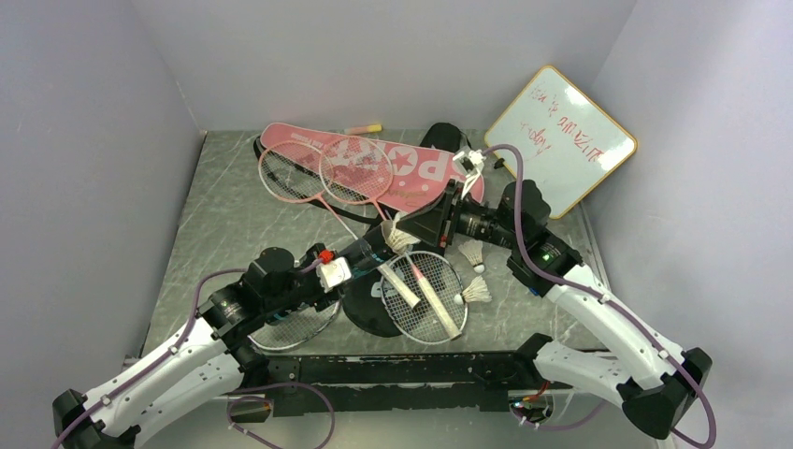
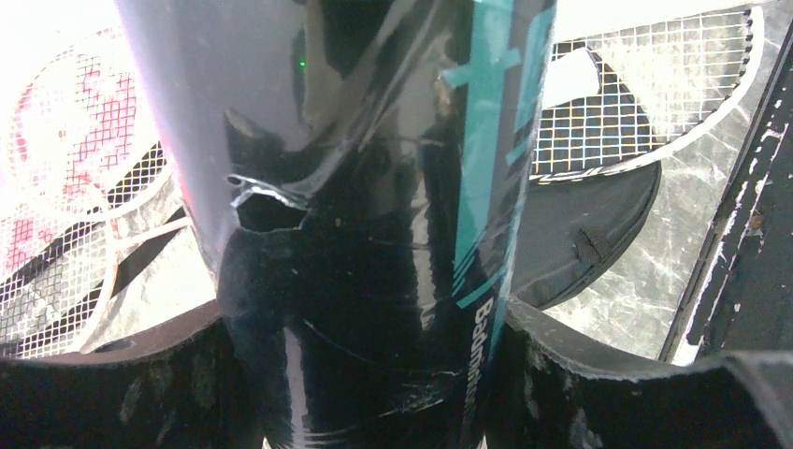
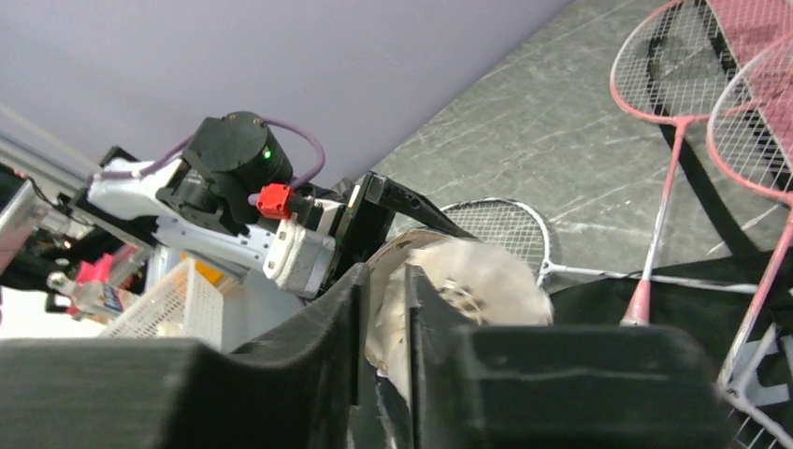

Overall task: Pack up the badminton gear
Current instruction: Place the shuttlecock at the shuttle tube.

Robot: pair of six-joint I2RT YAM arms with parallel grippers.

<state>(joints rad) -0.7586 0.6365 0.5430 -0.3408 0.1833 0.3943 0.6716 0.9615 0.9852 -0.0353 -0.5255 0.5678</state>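
While walls (image 1: pixel 374 56) are lilac, rackets (image 1: pixel 356 170) litter grey table (image 1: pixel 224 224).

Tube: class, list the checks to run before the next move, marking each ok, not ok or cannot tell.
1. Left tool clamps the tube: ok.
2. Right tool grips a shuttlecock: ok.
3. Shuttlecock lined up with the tube's mouth: cannot tell.
4. Other shuttlecocks packed: not ok, two lie loose on the table.
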